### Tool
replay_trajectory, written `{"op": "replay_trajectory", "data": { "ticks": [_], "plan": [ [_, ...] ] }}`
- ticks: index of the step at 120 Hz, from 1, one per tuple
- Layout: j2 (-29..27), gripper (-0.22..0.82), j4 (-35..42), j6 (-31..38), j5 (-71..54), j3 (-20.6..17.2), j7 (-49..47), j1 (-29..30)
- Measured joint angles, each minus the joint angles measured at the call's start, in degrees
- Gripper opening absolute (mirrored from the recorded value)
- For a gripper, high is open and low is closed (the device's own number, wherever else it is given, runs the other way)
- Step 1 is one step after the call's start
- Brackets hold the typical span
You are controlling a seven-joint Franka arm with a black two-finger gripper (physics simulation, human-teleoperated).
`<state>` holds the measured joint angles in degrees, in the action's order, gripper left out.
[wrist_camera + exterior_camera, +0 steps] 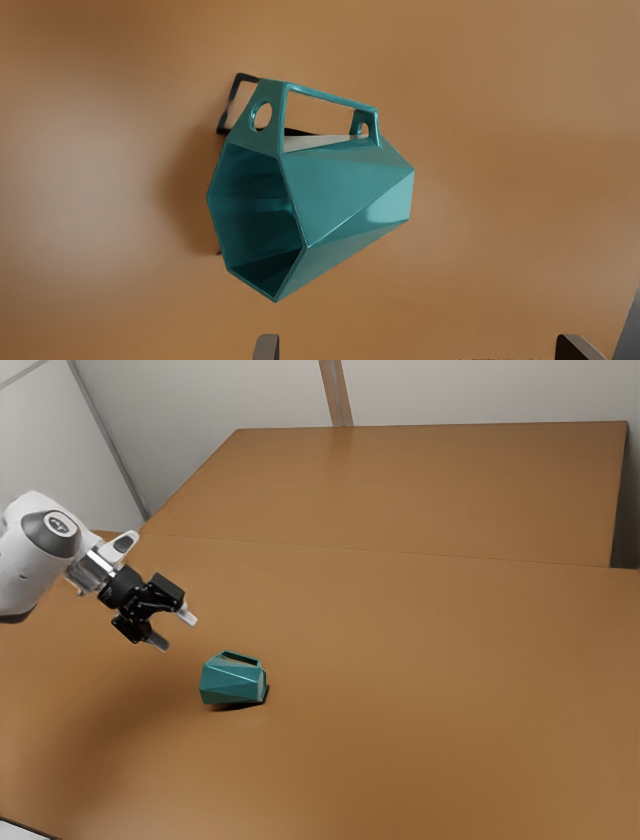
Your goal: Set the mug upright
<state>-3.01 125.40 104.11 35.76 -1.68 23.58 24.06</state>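
Presently, the mug point(232, 684) lies on its side on the table point(400, 660). My gripper point(172, 629) is open, above and beside the mug, with nothing between its two fingers point(266, 348). If I pinch the slanted facets point(330, 185) off-centre, the mug may slip and roll; if I turn it too low, its handle point(276, 107) could catch the table. I count one mug, one handle, one gripper, one table.

Exterior view well back, angled down across table point(430, 680), wrist view close, facing down, mug point(345, 190) in both
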Motion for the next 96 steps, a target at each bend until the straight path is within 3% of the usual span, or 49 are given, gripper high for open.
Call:
{"op": "replay_trajectory", "data": {
  "ticks": [49,96],
  "plan": [
    [3.78,0.60,7.03,3.05,13.72,0.01,15.33,0.99],
    [8.21,0.60,7.12,3.10,19.61,-0.01,24.83,3.26]
  ]
}}
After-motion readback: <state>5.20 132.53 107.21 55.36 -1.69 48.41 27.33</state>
